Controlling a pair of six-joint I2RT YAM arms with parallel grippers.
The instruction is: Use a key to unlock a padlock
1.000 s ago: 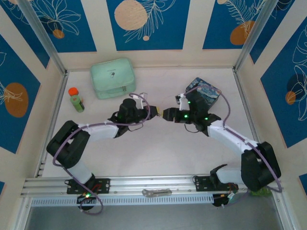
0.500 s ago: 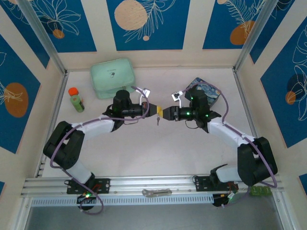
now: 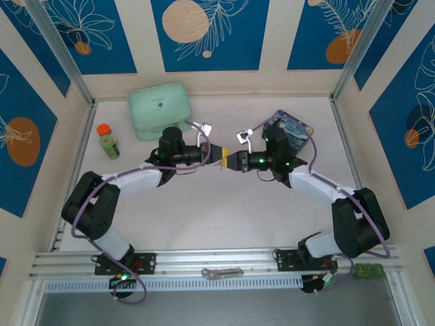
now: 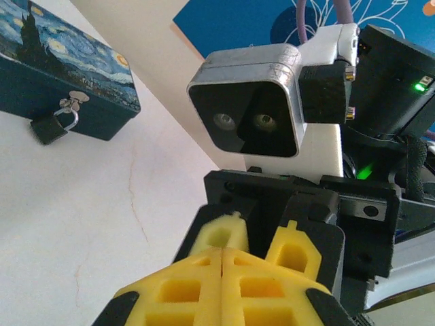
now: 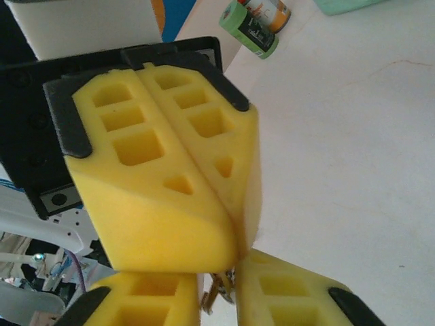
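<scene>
Along the near rail, note a flat grey metal tool (image 3: 222,273) lying between the two arm bases. Farther in, over the bare middle of the white table (image 3: 224,217), find the left gripper (image 3: 217,155) and the right gripper (image 3: 232,161) meeting tip to tip at the ends of arms reaching inward from opposite sides. See the left gripper's yellow pads (image 5: 163,170) pressed flat together along one seam, with the key (image 5: 219,292), a thin sliver of metal, poking out from under their tip and seemingly nipped there. See the right gripper's own yellow fingers (image 5: 289,295) standing either side of that sliver, set close yet with a narrow gap between; cannot tell gripping from merely flanking. From the left wrist, make out the same closed pads low in view, the right fingers just beyond them, and the right arm's silver-edged wrist camera (image 4: 248,109) facing back. Beyond the right arm, spot the dark blue tin (image 3: 295,130) painted with a swirling night sky, lid down, partly hidden by that arm. Find the padlock (image 4: 49,127) hanging by its thin shackle from the silver hasp on the tin's front wall, its body dark in shadow, well apart from both grippers and from the key. Over toward the left edge, note two small containers side by side, one green and one orange and white. Farthest back, close to the rear wall, see a mint-green zipped pouch (image 3: 160,110), and behind it cream walls with blue leaf-patterned panels (image 3: 204,34).
</scene>
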